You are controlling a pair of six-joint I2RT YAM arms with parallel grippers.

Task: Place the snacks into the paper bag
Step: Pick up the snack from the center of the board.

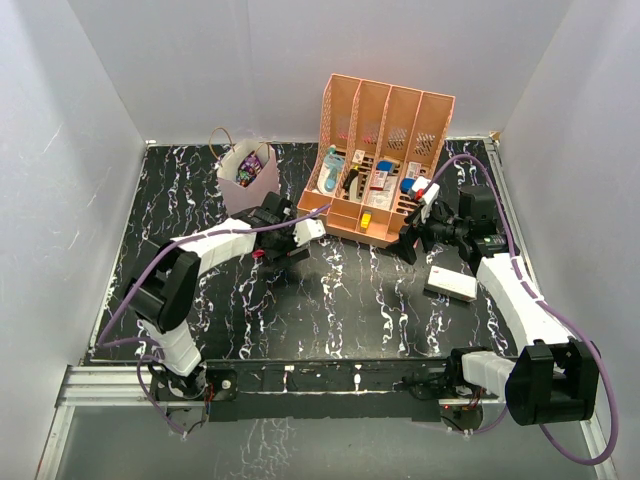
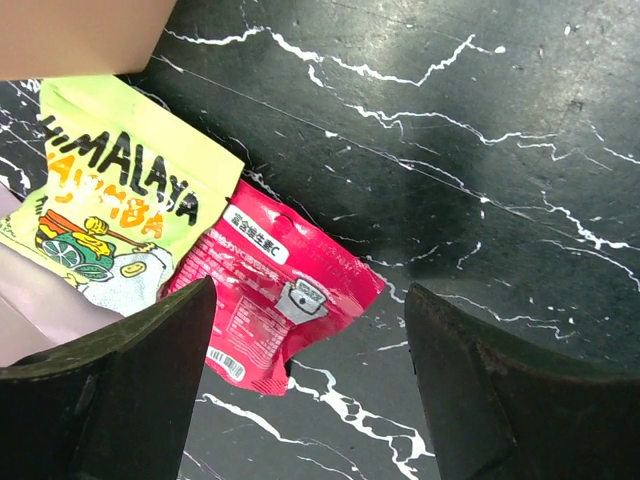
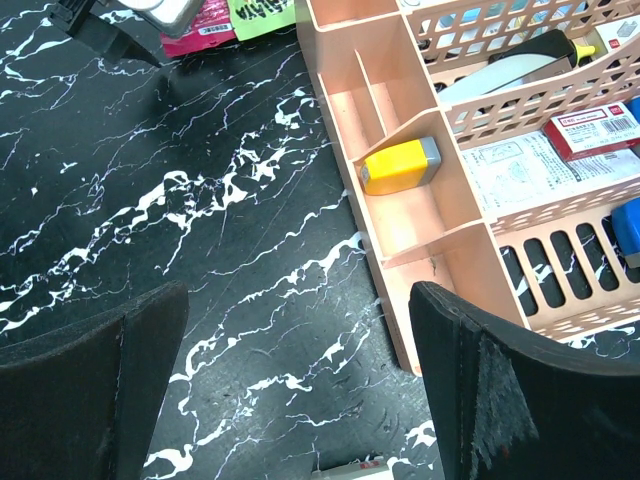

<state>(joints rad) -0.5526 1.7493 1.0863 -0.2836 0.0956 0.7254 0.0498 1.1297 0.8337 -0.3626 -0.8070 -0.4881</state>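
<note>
**A:** Where do your snacks lie?

**B:** In your left wrist view, a green-yellow packet (image 2: 120, 200) lies flat on the black marbled counter (image 2: 450, 150). A pink packet (image 2: 275, 290) lies at its 4 o'clock, and their edges meet. From above, the paper bag (image 1: 245, 172) stands upright at 11 o'clock from the counter's middle. Purple wrappers (image 1: 250, 163) show in its mouth.

**A:** And the left claw?

**B:** Your left claw (image 2: 310, 300) hangs over the pink packet with its jaws spread wide, gripping nothing. One finger sits above the packet's lower corner and the other above bare counter. From above, this claw is just off the bag, at about its 5 o'clock.

**A:** What about the right side?

**B:** Your right claw (image 3: 300, 300) is spread wide too, and it is empty. It hovers over bare counter close beside the front wall of the peach slotted rack (image 3: 340, 110). A small yellow item (image 3: 398, 165) lies in one of the rack's low front compartments. The two packets show at 11 o'clock in that wrist view, well apart from this claw.

**A:** Anything else near it?

**B:** A white box (image 1: 450, 285) lies flat on the counter at around 4 o'clock from your right claw, seen from above. It is near the claw but not touching it.
</note>
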